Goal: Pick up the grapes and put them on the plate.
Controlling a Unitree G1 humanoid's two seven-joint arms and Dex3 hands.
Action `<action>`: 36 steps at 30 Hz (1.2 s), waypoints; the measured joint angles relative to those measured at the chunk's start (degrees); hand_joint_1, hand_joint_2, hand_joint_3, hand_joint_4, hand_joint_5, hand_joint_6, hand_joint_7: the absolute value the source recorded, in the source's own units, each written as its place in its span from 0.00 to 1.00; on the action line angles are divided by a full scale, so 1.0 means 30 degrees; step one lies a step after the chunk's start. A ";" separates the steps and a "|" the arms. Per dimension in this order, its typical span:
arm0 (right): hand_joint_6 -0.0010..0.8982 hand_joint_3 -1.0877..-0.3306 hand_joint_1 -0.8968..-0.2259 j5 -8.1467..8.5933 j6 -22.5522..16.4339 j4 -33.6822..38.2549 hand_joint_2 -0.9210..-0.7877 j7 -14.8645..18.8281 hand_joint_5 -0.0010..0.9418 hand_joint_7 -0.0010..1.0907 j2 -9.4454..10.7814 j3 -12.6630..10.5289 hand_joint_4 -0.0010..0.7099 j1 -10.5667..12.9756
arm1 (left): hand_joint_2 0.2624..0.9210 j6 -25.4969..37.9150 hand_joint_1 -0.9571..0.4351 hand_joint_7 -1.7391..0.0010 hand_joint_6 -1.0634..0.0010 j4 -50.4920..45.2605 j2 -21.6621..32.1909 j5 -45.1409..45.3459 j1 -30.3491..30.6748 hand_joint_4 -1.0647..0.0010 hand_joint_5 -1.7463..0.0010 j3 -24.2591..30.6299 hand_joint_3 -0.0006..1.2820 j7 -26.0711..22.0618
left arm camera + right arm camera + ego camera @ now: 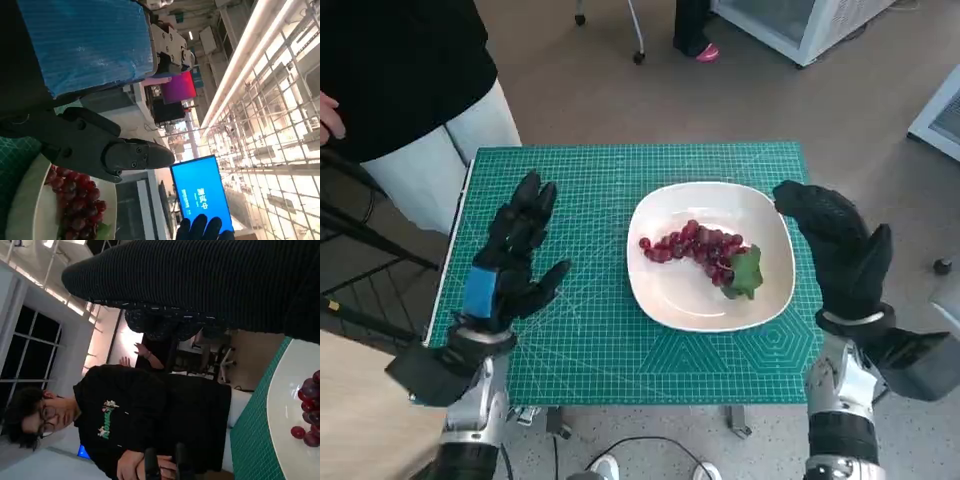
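Where green mat (580,330) ends — person (410,90) just beside table.

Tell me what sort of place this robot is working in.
Probably an indoor lab or office workspace. A green cutting mat covers the small table, a person in a black top stands beside it, and a blue screen and long ceiling lights show behind.

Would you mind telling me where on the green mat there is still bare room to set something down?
The widest bare patch of the green mat lies between the left hand and the plate, running to the front edge. The far strip behind the plate is free too. The right side is crowded: the right hand hovers by the plate's rim.
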 measured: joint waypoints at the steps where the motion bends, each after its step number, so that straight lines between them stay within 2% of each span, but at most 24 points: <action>1: 0.57 0.79 0.76 0.0002 0.0000 0.0008 0.00 0.0003 0.00 0.01 0.0000 0.0000 0.80 -0.0001 | 1.00 -0.0001 0.41 0.98 0.70 -0.0088 0.0000 0.0003 0.0084 0.77 0.99 0.0043 0.26 0.0010; 14: 0.57 0.80 0.76 0.0029 -0.0011 0.0132 0.00 0.0261 0.00 0.01 0.0002 0.0000 0.80 -0.0007 | 1.00 0.0010 0.43 0.96 0.68 -0.0955 -0.0116 0.0201 0.0757 0.74 0.98 0.0327 0.26 0.0379; 24: 0.57 0.79 0.76 0.0031 -0.0152 0.0581 0.00 0.0507 0.00 0.00 -0.0007 -0.0073 0.79 -0.0066 | 1.00 0.0050 0.56 0.96 0.67 -0.1183 -0.0209 0.0824 0.1091 0.71 0.98 0.0219 0.24 0.0827; 36: 0.57 0.79 0.75 0.0040 -0.0384 0.0870 0.00 0.0825 0.00 0.00 -0.0044 -0.0157 0.79 -0.0172 | 1.00 0.0035 0.62 0.96 0.67 -0.1242 -0.0242 0.1576 0.1383 0.70 0.99 0.0140 0.27 0.1445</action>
